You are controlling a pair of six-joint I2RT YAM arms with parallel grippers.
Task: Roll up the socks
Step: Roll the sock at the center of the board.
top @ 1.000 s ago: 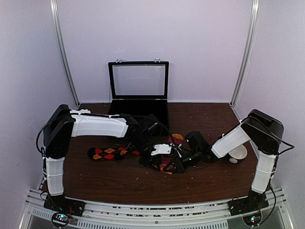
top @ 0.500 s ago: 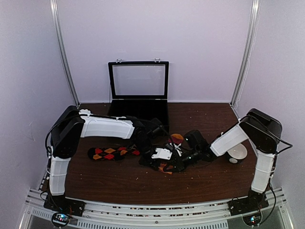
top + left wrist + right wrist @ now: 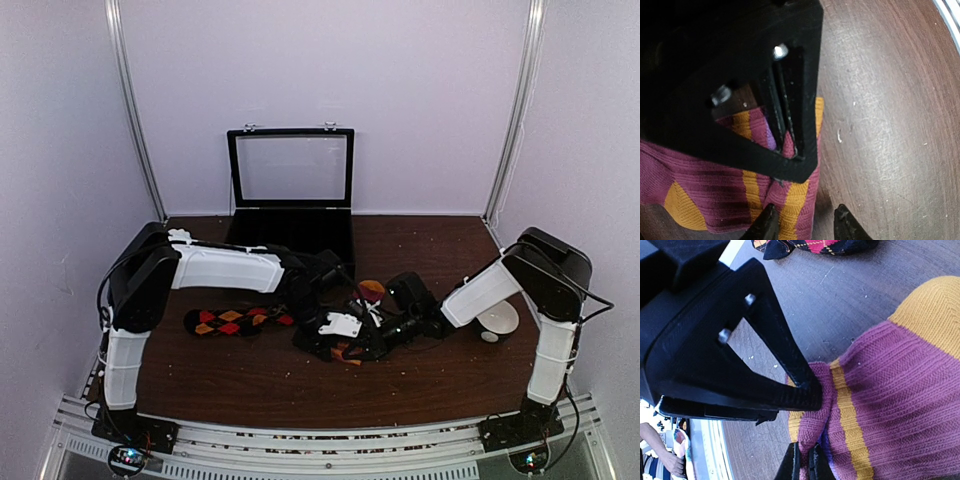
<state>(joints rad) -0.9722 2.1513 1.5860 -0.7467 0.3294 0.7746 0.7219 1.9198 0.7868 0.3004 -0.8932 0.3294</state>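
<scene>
Argyle sock (image 3: 235, 321) lies flat left of centre on the worktop (image 3: 220, 385), with bare wood open before it. Left tool (image 3: 805, 226) stands spread over an edge of the striped sock (image 3: 705, 185) at mid-worktop. Right tool (image 3: 802, 464) pinches a fold of it, and both tools hide most of it from above.

We read no lettering, labels, brands, numbers or signs anywhere in these views; nothing printed shows on any surface.
</scene>
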